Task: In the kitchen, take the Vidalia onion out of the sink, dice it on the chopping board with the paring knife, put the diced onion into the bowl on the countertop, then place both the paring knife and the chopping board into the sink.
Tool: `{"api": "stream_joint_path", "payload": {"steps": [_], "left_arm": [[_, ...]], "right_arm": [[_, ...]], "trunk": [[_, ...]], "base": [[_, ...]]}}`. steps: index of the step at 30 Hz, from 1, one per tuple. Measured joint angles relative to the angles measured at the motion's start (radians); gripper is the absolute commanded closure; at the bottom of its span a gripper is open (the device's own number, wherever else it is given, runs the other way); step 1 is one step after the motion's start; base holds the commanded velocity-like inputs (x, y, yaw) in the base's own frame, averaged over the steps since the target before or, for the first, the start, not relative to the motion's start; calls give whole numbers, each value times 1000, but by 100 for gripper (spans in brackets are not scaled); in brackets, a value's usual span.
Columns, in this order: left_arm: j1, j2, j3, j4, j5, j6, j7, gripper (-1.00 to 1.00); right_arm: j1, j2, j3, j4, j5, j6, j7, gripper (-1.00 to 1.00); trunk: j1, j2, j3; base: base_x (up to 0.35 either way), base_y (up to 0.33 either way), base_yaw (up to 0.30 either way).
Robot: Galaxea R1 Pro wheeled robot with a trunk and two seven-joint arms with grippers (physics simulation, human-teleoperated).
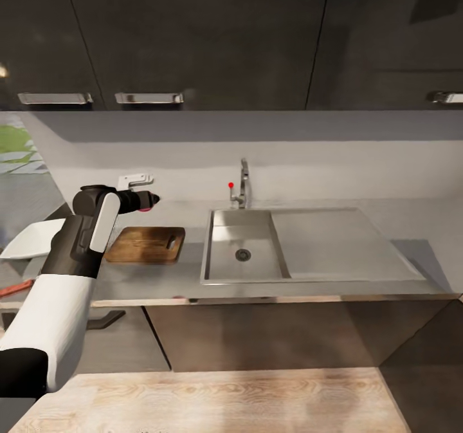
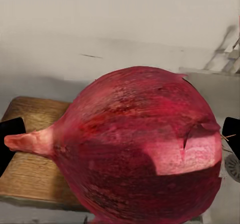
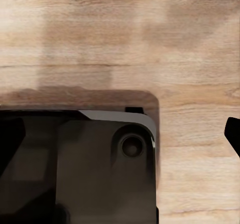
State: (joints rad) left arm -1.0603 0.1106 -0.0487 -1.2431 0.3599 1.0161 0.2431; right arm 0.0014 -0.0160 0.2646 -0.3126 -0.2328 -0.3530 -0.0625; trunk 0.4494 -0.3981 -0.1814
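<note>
Mostly hidden by the left hand (image 1: 149,201), the onion (image 2: 137,149) leaves the chopping board (image 2: 30,154) largely in view.

Deep red, streaky onion (image 2: 140,149) with a pale pink stem tip, clamped between black fingertips (image 2: 10,134) of the left gripper (image 1: 149,200). Below it, brown wood-grained board (image 1: 145,244); just beyond, grey steel sink (image 1: 241,253), red-tipped tap lever (image 1: 231,185). Beneath the right gripper, light wood floor (image 3: 150,44) and a glossy black base (image 3: 75,169).
</note>
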Motion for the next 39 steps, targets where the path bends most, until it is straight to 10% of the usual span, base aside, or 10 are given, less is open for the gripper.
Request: {"api": "stream_joint_path", "payload": {"steps": [39], "left_arm": [[0,-15,1,94,-1,0,0,100]], "right_arm": [[0,-1,0,0,0,1,0,-100]], "trunk": [[1,0,-39]], "base": [[-7,0,26]]}}
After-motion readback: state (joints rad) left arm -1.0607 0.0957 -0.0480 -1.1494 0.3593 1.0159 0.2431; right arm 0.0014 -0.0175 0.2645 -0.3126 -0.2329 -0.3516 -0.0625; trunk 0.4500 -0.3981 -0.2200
